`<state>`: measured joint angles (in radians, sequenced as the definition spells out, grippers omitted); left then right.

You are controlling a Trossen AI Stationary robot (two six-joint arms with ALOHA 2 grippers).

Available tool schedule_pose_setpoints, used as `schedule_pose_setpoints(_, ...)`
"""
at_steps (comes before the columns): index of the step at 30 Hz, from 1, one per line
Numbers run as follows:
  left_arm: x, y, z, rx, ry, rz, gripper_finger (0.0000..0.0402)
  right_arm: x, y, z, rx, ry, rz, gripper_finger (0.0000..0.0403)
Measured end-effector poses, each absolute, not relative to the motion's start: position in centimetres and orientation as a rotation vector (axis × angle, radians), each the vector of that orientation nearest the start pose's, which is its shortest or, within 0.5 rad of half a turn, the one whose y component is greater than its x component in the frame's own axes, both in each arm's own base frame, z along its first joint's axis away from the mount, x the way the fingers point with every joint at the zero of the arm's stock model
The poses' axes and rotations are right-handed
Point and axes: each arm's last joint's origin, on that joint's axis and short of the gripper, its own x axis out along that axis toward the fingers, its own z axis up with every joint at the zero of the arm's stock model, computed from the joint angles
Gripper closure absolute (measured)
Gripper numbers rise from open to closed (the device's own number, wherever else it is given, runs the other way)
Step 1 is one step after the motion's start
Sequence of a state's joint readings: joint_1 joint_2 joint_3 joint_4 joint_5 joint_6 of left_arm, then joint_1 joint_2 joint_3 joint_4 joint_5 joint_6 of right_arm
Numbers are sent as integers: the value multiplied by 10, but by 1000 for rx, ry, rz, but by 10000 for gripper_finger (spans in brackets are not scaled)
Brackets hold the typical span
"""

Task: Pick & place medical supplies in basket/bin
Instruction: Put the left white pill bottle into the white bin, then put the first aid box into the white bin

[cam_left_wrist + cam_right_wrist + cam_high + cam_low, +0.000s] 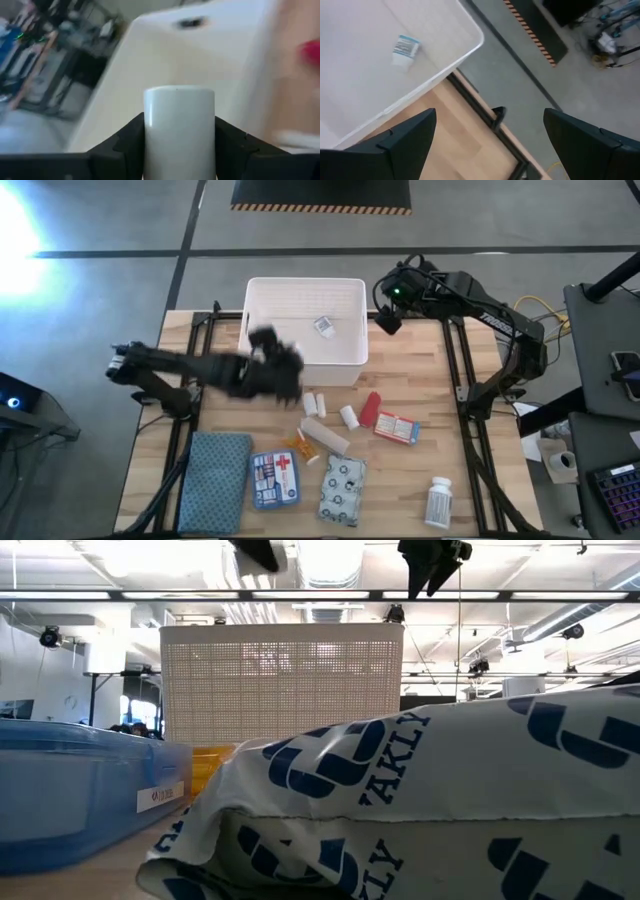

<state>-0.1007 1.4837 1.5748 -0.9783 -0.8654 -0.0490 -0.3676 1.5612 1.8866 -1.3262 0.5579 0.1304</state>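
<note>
Left end effector (179,145), clamped on a white bottle (179,130), I carry at centre-left over the white bin's (352,352) rim for release; right end effector (487,142) waits spread wide at upper right

The white bin (305,330) stands at the table's far edge, with one small labelled item (324,326) lying inside it. A white cylinder (179,131) sits upright between the left gripper's (270,365) fingers, at the bin's near left corner. In front of the bin lie small white rolls (315,403), a red tube (371,407), a red-white box (397,427), an orange vial (303,448), a first-aid pouch (274,479) and a patterned packet (342,489). A white bottle (438,502) lies farthest from the bin.
</note>
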Motion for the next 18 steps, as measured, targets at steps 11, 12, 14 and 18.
schedule_pose_setpoints(11,278,116,346,-80,912,726,144,256,-95,421,104,1020,-809,44)
schedule_pose_setpoints(12,276,114,350,-97,905,729,133,256,-91,421,102,1026,-800,44)
schedule_pose_setpoints(14,272,103,363,-101,850,713,119,258,-84,419,88,1040,-775,44)
schedule_pose_setpoints(18,257,61,394,-131,718,581,110,265,-66,410,98,1082,-630,44)
